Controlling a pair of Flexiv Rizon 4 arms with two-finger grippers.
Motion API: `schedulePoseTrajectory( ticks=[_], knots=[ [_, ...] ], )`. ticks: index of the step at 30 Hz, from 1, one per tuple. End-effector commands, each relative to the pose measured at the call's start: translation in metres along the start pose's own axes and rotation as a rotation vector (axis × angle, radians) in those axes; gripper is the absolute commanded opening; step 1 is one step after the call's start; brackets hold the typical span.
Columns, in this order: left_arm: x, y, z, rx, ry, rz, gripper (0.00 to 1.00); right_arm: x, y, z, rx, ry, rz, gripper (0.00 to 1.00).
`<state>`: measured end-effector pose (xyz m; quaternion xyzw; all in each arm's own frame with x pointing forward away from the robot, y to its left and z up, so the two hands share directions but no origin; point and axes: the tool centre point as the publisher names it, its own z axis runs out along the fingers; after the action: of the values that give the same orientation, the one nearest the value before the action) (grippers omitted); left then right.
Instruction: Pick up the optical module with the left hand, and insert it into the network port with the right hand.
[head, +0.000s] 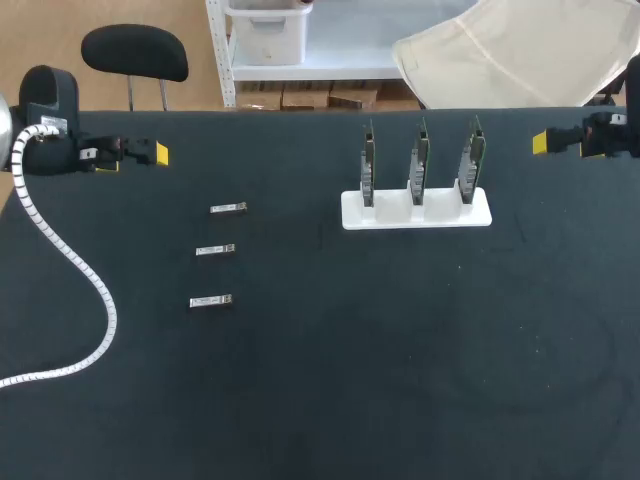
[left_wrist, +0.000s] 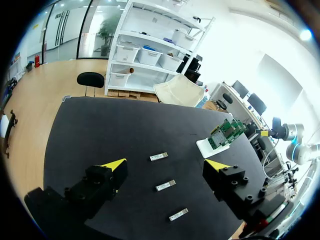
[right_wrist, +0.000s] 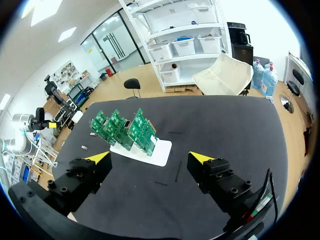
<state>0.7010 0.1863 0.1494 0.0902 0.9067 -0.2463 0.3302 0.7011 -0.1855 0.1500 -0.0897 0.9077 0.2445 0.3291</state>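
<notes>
Three small silver optical modules lie in a column on the black table's left half: the far one (head: 228, 208) (left_wrist: 158, 157), the middle one (head: 215, 249) (left_wrist: 165, 185) and the near one (head: 210, 300) (left_wrist: 178, 214). A white stand (head: 416, 210) (left_wrist: 207, 146) (right_wrist: 145, 151) holds three upright green network cards (head: 419, 163) (left_wrist: 226, 133) (right_wrist: 122, 130) right of centre. My left gripper (head: 135, 153) (left_wrist: 167, 164) hangs open at the far left edge, well away from the modules. My right gripper (head: 560, 141) (right_wrist: 150, 157) hangs open at the far right edge, apart from the stand. Both grippers hold nothing.
A white corrugated cable (head: 70, 260) runs from my left arm down across the table's left edge. Bare black tabletop (head: 400, 360) stretches between the modules and the stand and across the whole near half.
</notes>
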Motion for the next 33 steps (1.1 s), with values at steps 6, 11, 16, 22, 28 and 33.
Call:
schedulePoseTrajectory(
  ticks=[6, 11, 16, 22, 28, 33],
  knots=[
    [-0.0001, -0.0011, -0.0003, -0.004, 0.002, -0.001, 1.0, 0.0006, 0.0013, -0.001, 0.006, -0.001, 0.001, 1.0],
    [-0.0001, -0.0011, -0.0003, -0.004, 0.002, -0.001, 1.0, 0.0006, 0.0013, -0.001, 0.006, -0.001, 0.001, 1.0],
    [-0.0001, -0.0011, -0.0003, -0.004, 0.002, -0.001, 1.0, 0.0006, 0.0013, -0.001, 0.006, -0.001, 0.001, 1.0],
    [-0.0001, -0.0011, -0.0003, -0.004, 0.002, -0.001, 1.0, 0.0006, 0.0013, -0.001, 0.006, -0.001, 0.001, 1.0],
    [-0.0001, -0.0011, -0.0003, -0.004, 0.002, -0.001, 1.0, 0.0006, 0.0013, -0.001, 0.006, -0.001, 0.001, 1.0],
    [-0.0005, -0.0001, 0.0008, -0.01, 0.016, 0.026, 1.0, 0.0006, 0.0013, -0.001, 0.006, -0.001, 0.001, 1.0]
  ],
)
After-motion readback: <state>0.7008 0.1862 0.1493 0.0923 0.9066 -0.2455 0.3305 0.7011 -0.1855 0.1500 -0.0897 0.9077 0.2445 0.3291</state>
